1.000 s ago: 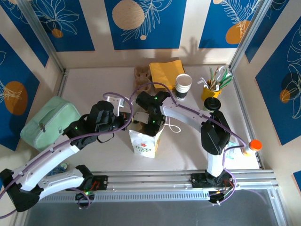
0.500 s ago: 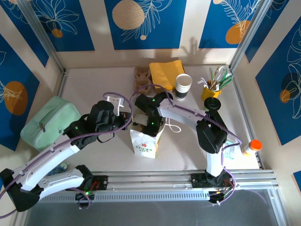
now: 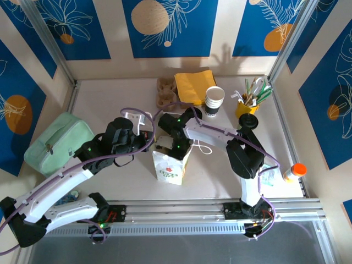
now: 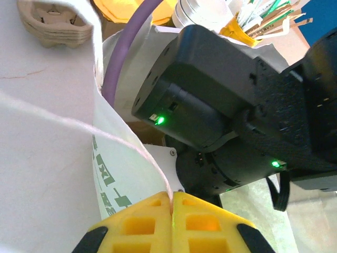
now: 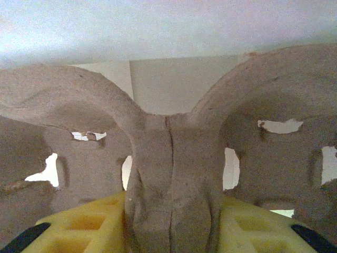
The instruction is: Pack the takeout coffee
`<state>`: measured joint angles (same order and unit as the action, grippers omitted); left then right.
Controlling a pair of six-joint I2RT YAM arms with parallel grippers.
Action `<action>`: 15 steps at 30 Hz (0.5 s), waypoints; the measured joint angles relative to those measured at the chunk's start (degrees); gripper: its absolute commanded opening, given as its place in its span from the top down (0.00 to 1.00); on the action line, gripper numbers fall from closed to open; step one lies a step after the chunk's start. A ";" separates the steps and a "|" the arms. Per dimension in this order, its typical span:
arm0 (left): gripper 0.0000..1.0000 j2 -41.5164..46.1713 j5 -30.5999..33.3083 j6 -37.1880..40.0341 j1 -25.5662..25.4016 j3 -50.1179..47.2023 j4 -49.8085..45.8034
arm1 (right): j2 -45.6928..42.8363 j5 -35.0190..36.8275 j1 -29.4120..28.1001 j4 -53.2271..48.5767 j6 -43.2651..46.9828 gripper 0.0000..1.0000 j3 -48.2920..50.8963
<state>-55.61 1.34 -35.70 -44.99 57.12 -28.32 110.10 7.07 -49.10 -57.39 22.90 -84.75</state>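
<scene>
Holding carrier [image 5: 168,158] inside bag [image 3: 168,168]
Pinching bag rim tight with left gripper [image 4: 172,203], clamping carrier ridge inside bag with right gripper [image 5: 171,211]; with coffee [image 3: 248,121] well right of bag, beside stirrer pot [image 3: 246,107].

L claw [image 4: 172,196] tight on bag [image 4: 113,158] edge, R claw [image 5: 171,211] snug round pulp carrier [image 5: 79,105] ridge; both arms inward twd centre.

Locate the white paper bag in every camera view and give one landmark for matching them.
Top external: the paper bag stands mid-table between the arms.
Left wrist: its green-printed wall is lower left, with the cord handle pinched in the left end effector.
Right wrist: cannot tell; the pale surface behind the pulp carrier that the right end effector grips may be its inside.
Landmark: the carrier stack behind the bag, upper left in the left wrist view.
</scene>
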 measured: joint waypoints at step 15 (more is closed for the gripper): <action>1.00 0.00 0.00 -0.04 0.00 0.00 0.00 | 0.79 0.68 -0.50 1.33 -0.50 0.52 0.98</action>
<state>-55.61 1.34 -35.75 -44.99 57.12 -28.32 110.89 7.75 -49.60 -56.05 22.39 -83.77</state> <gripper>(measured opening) 0.051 0.458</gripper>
